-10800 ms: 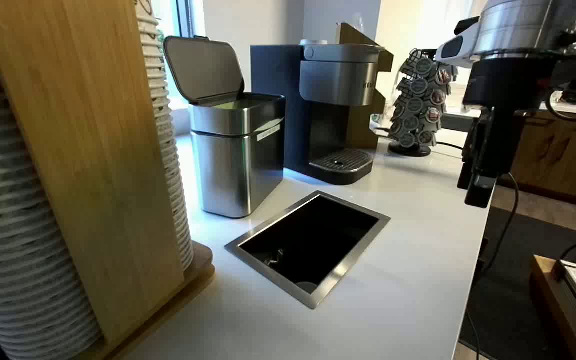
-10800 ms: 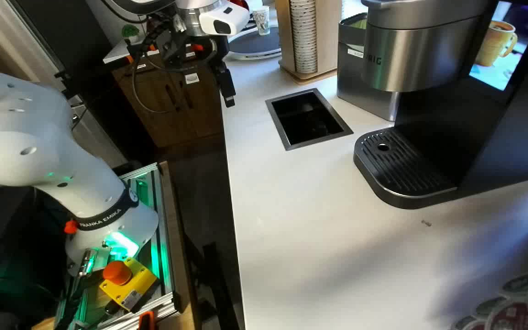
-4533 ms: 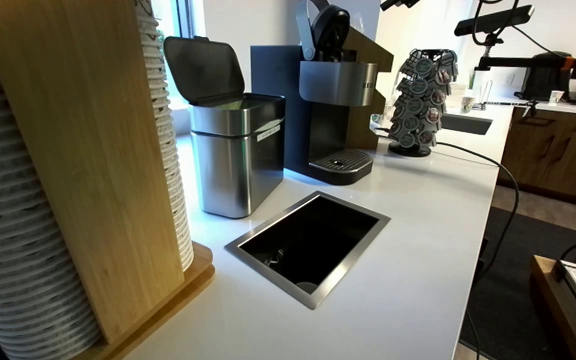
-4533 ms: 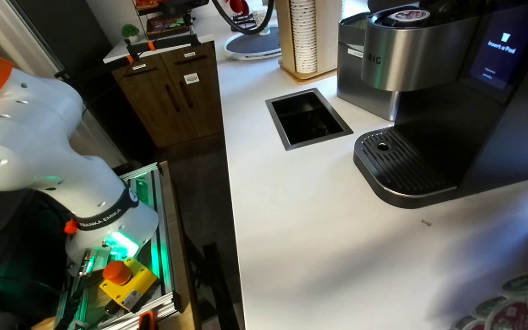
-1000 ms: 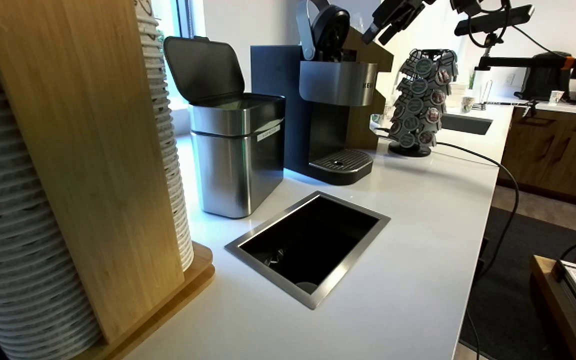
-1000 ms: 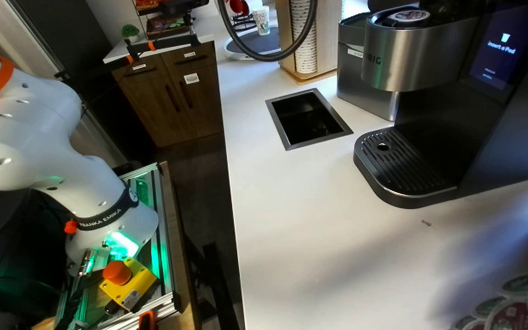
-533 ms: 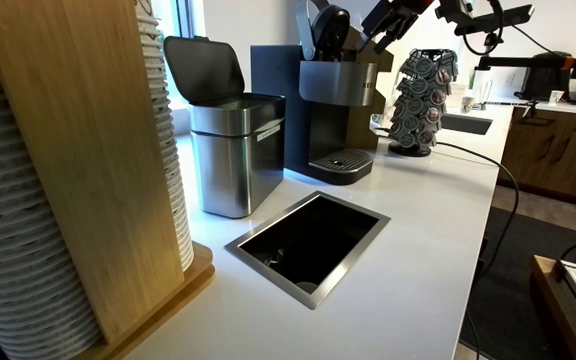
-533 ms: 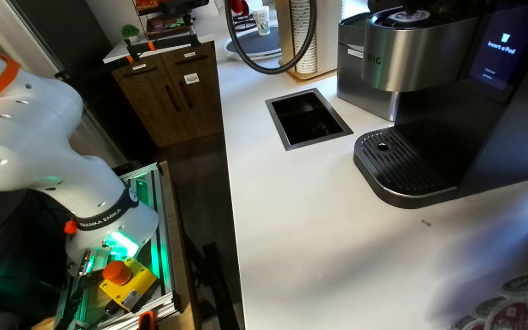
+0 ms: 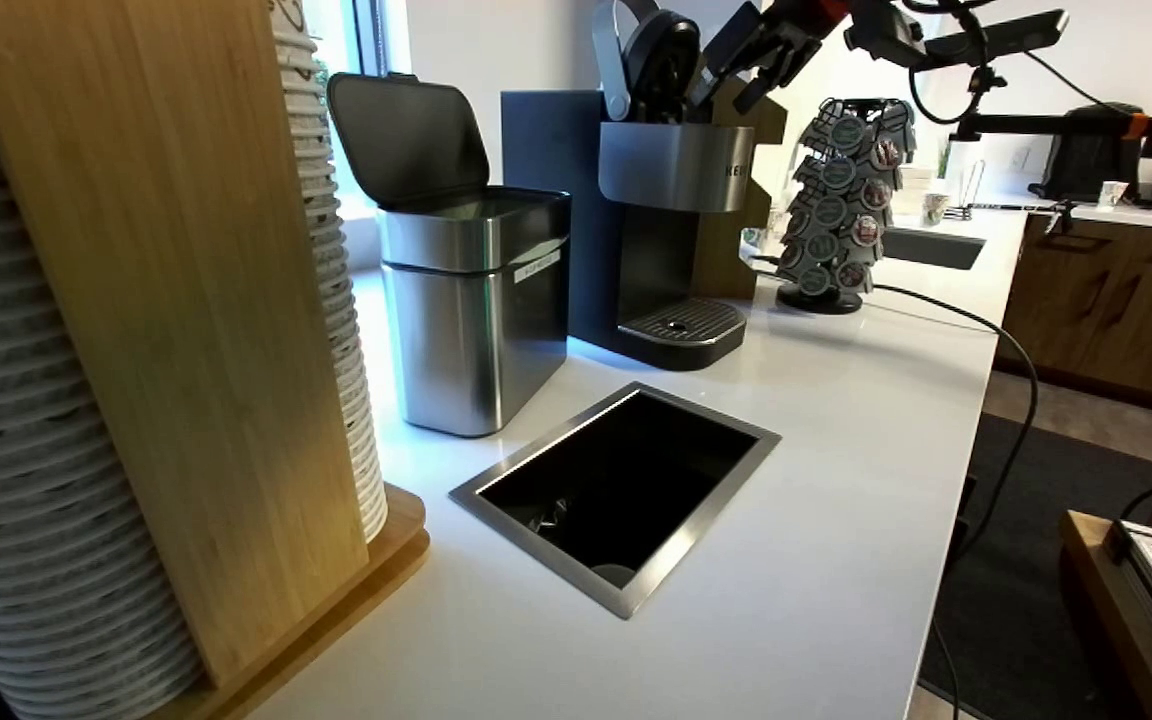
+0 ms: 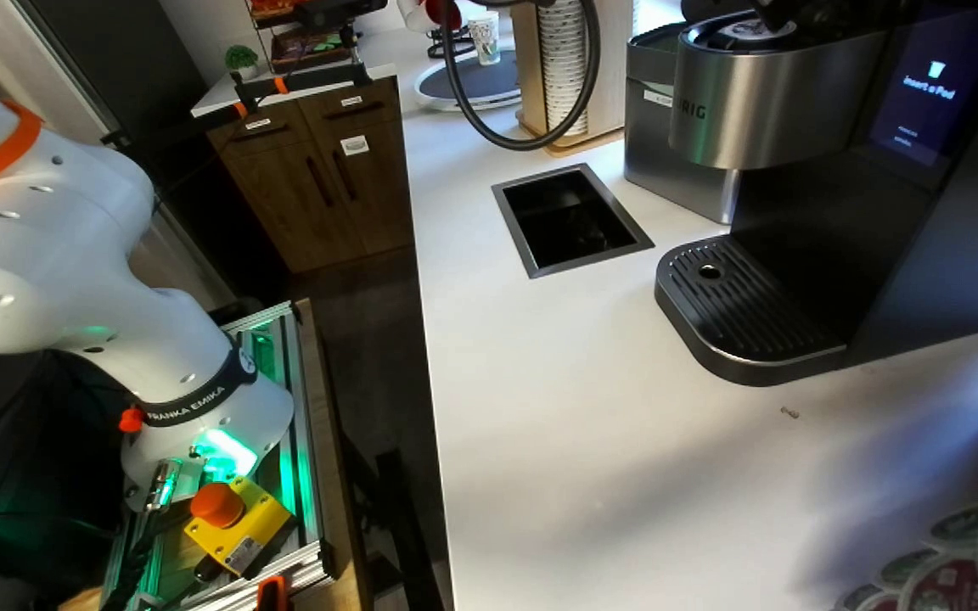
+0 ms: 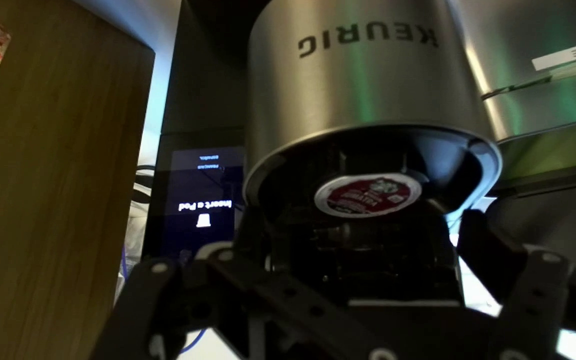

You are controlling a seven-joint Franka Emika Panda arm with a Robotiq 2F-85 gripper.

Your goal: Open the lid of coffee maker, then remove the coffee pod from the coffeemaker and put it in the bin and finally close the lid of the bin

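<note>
The coffee maker (image 9: 676,165) stands with its lid (image 9: 664,65) raised. In the wrist view its steel brew head (image 11: 363,85) faces me, and a round pod with a red and white top (image 11: 368,195) sits in the holder. The pod (image 10: 752,30) also shows in an exterior view, partly covered by a dark fingertip. My gripper (image 9: 724,98) is tilted just above the front of the brew head. Its fingers (image 11: 363,225) are apart and empty, one on each side of the pod. The steel bin (image 9: 451,330) stands beside the machine, its lid (image 9: 406,140) upright and open.
A steel-rimmed counter opening (image 9: 706,530) lies in front of the bin. A wooden cup holder (image 9: 186,300) is at one side, a pod rack (image 9: 836,210) at the other. A wooden panel (image 11: 53,150) stands beside the machine. The screen (image 10: 922,93) reads "Insert a Pod".
The coffee maker's lid was shut about eleven seconds ago and is now up. Over the last second my gripper has moved down and in toward the brew head. The bin has not changed.
</note>
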